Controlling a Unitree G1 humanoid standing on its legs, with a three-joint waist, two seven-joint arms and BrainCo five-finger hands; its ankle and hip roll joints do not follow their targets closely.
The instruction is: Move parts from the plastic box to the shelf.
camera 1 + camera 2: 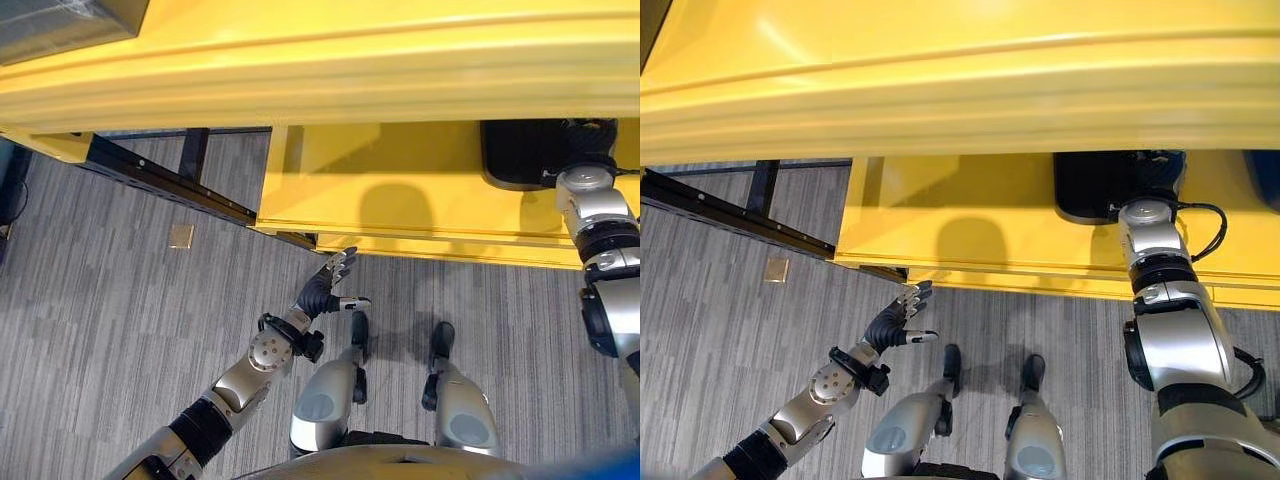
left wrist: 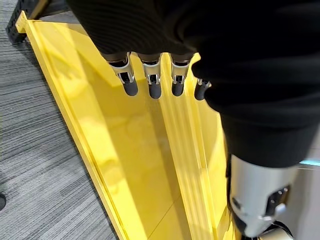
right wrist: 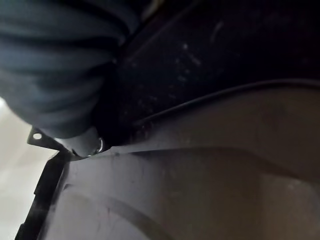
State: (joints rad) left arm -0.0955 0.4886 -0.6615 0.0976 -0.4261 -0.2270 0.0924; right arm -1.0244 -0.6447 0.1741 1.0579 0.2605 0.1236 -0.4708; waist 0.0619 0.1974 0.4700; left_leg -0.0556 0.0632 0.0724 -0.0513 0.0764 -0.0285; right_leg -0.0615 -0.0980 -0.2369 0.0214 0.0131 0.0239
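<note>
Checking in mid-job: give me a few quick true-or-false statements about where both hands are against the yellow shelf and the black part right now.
1. The left hand hangs over the grey floor in front of the yellow shelf, holding nothing. True.
2. The left hand's fingers are curled into a fist. False: they are straight and relaxed.
3. The right arm reaches up onto the yellow shelf at a black part. True.
4. The right hand is plainly open in its wrist view. False: its fingers cannot be made out against the dark surface.
5. The black part lies on the floor. False: it sits on the shelf.
</note>
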